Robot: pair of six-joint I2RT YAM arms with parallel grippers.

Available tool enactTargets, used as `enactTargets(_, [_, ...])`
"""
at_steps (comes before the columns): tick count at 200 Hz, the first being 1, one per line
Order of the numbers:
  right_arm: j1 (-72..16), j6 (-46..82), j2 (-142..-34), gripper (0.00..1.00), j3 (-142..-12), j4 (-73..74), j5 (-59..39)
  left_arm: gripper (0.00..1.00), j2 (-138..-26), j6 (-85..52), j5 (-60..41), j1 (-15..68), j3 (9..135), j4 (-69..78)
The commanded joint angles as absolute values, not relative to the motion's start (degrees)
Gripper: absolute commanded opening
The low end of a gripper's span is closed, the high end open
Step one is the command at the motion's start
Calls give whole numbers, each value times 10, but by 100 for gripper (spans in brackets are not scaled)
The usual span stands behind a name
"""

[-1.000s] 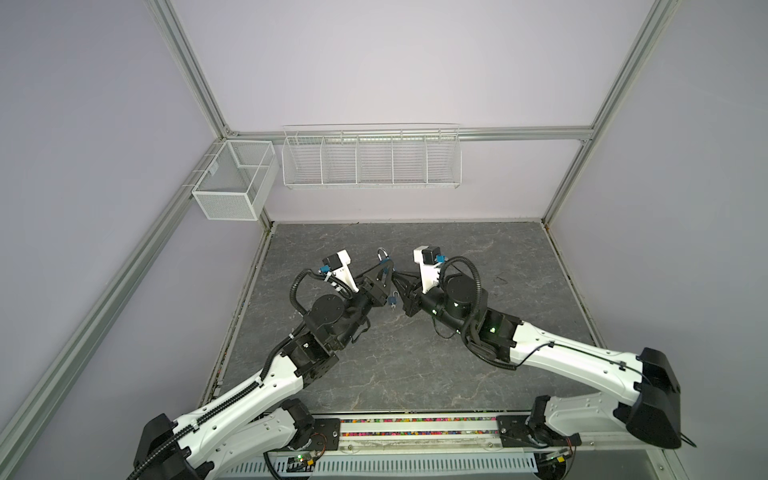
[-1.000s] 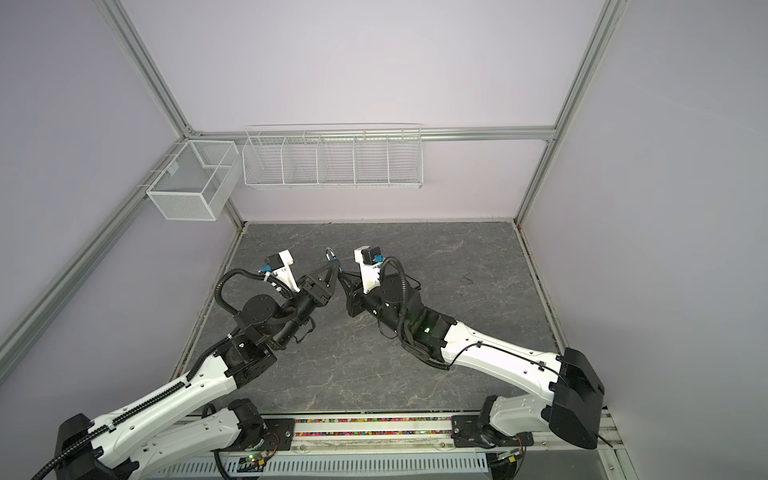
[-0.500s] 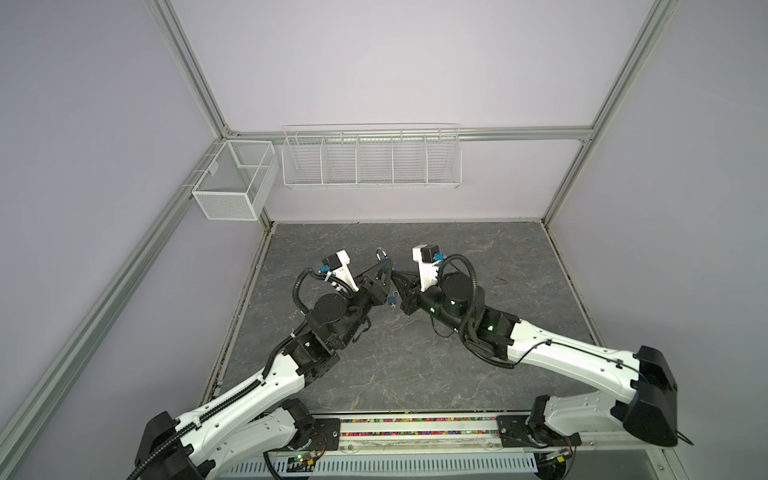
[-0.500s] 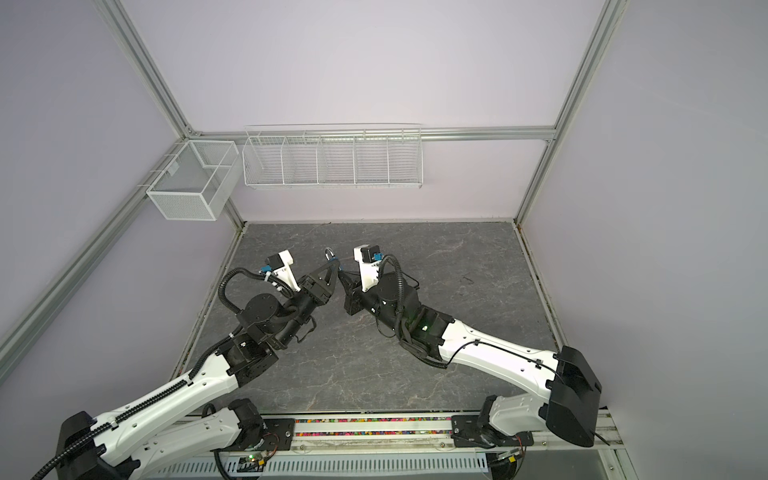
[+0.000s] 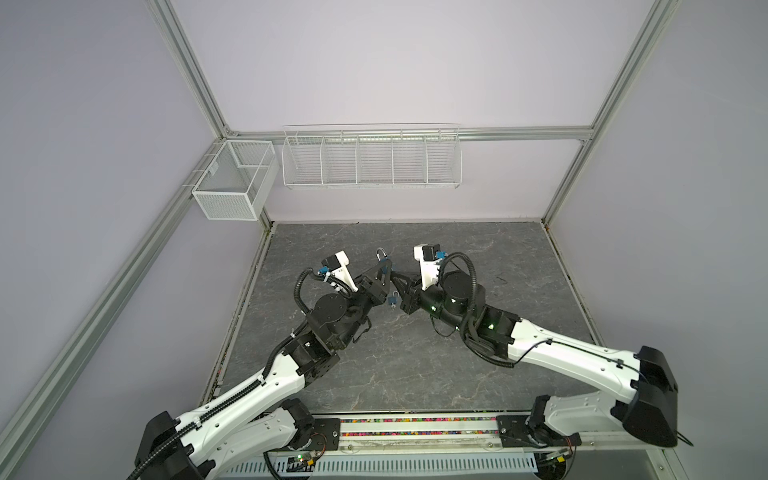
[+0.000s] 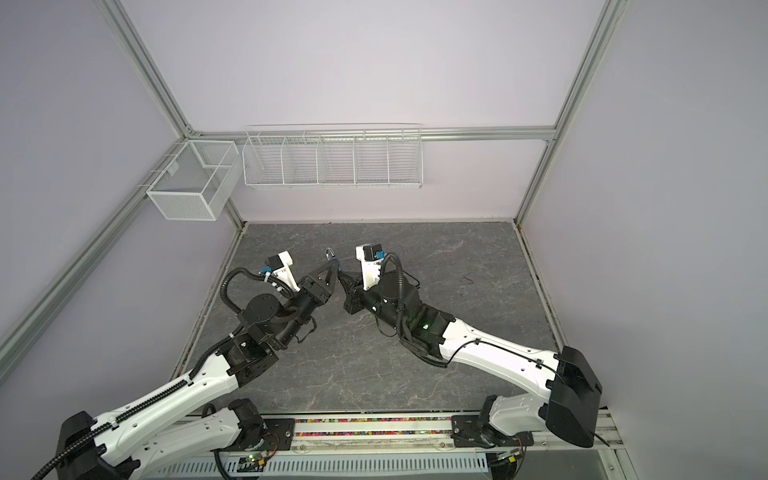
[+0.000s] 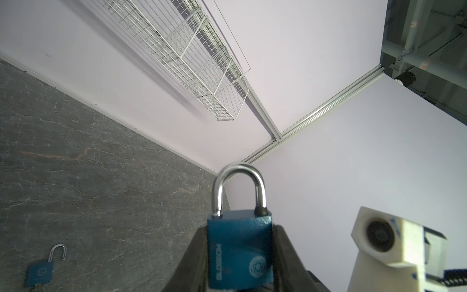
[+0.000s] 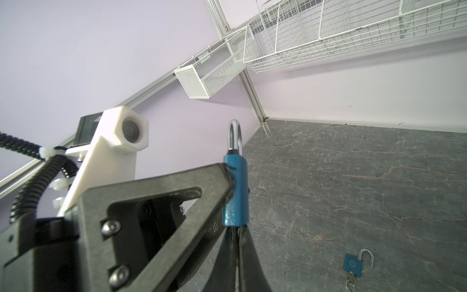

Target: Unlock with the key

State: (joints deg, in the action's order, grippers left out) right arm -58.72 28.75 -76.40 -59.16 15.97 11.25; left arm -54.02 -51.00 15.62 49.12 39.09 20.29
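Observation:
A blue padlock (image 7: 240, 247) with its silver shackle pushed in is held off the table, and my left gripper (image 7: 240, 228) is shut on its body, one finger on each side. It shows in both top views (image 5: 382, 266) (image 6: 333, 262) and edge-on in the right wrist view (image 8: 236, 192). My right gripper (image 8: 235, 228) comes in from the right, its tips against the padlock's underside, where it meets the left gripper (image 5: 394, 277). Its jaws are shut on the key (image 8: 235, 231), of which only a thin pale sliver shows between the fingers.
A second blue padlock (image 8: 353, 264) lies on the grey stone-patterned table (image 5: 415, 365) with its shackle swung open and a key in it; it also appears below the grippers (image 5: 392, 297). White wire baskets (image 5: 370, 160) (image 5: 235, 183) hang on the back and left walls.
My right gripper's jaws have closed the last bit beneath the padlock. Both arms and the held padlock have barely moved.

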Motion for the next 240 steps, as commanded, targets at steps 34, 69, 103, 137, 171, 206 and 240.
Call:
enactTargets(34, [-585,263,-764,7,-602,148,117,0,-531,-533,130,494,391,247])
enactTargets(69, [-586,251,-763,7,-601,154,118,0,-527,-533,130,496,393,243])
enactTargets(103, [-590,214,-764,7,-594,172,120,0,-524,-528,127,494,402,217])
enactTargets(137, [-591,181,-763,7,-581,201,98,9,-515,-527,130,495,407,190])
enactTargets(171, [-592,167,-760,7,-569,223,86,27,-510,-525,137,495,417,161])
enactTargets(206, [-595,154,-759,7,-557,252,67,41,-516,-529,136,494,424,152])
enactTargets(240, [-598,145,-760,7,-554,254,70,47,-523,-528,138,495,437,133])
